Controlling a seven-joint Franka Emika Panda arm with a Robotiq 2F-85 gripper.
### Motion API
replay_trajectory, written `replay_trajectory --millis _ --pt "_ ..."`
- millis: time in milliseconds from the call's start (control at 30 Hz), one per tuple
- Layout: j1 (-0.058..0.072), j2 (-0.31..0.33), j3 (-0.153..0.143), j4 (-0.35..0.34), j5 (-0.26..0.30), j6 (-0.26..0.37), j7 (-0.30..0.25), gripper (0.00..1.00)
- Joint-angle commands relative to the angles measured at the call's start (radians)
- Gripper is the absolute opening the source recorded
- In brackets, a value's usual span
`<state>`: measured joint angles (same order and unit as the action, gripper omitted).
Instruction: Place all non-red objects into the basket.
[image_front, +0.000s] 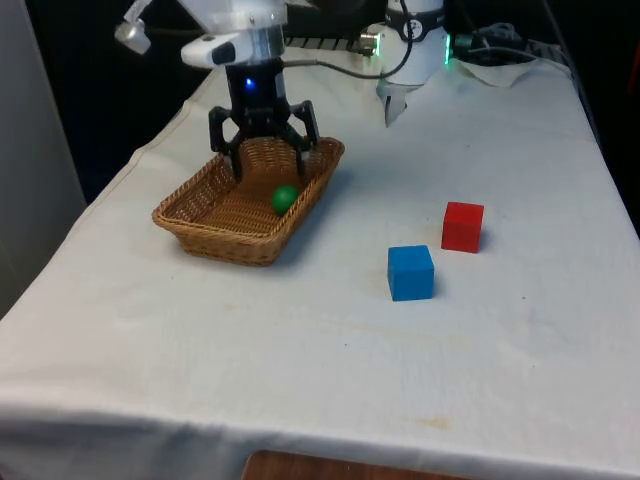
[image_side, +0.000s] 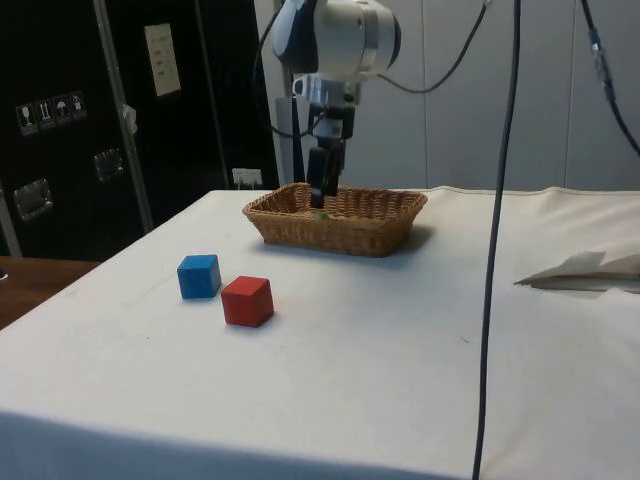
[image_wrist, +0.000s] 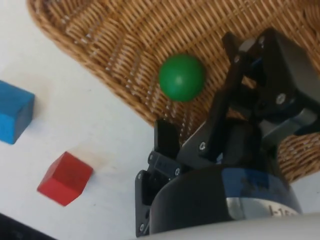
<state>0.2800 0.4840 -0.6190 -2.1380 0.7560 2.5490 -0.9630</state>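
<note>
Green ball (image_front: 285, 198) already lies loose in the wicker basket (image_front: 205, 225), and the pincer (image_front: 263, 152) hangs over it with fingers spread apart, empty. Next, I judge, is the blue cube (image_front: 410, 272) on the desk (image_front: 300, 350), right of the basket in the front view: rise clear of the rim first, then descend squarely over it, avoiding the red cube (image_front: 462, 226) just beyond.

side view: green ball (image_side: 320, 212) mostly hidden behind basket (image_side: 350, 232) wall | wrist view: blue cube (image_wrist: 12, 118) edge-cut

lab, dark cabinets (image_side: 70, 130), hanging cables (image_side: 497, 200)
</note>
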Motion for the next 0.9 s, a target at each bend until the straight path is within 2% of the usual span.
replay_trajectory --millis 0,167,200,233,300,433,467,500,767,800,833,867 --pt "0.011 -0.013 -0.017 -0.004 -0.024 -0.011 0.021 1.0" --pt "0.014 -0.055 -0.026 -0.002 -0.062 -0.03 0.045 1.0" --pt "0.003 -0.053 -0.014 -0.001 -0.043 -0.022 0.028 1.0" --pt "0.014 -0.061 -0.027 0.0 -0.068 -0.033 0.051 1.0" --pt "0.015 -0.073 -0.027 0.003 -0.078 -0.039 0.06 1.0" --pt "0.029 -0.103 -0.022 0.014 -0.112 -0.051 0.104 1.0" --pt "0.017 -0.105 -0.012 0.012 -0.097 -0.045 0.086 1.0" --pt "0.031 -0.108 -0.02 0.016 -0.118 -0.054 0.113 1.0" --pt "0.052 -0.138 0.009 0.031 -0.153 -0.06 0.181 1.0" --pt "0.041 -0.139 0.015 0.028 -0.137 -0.056 0.16 1.0" --pt "0.055 -0.138 0.013 0.034 -0.153 -0.06 0.188 1.0" --pt "0.057 -0.139 0.017 0.036 -0.154 -0.06 0.194 1.0"
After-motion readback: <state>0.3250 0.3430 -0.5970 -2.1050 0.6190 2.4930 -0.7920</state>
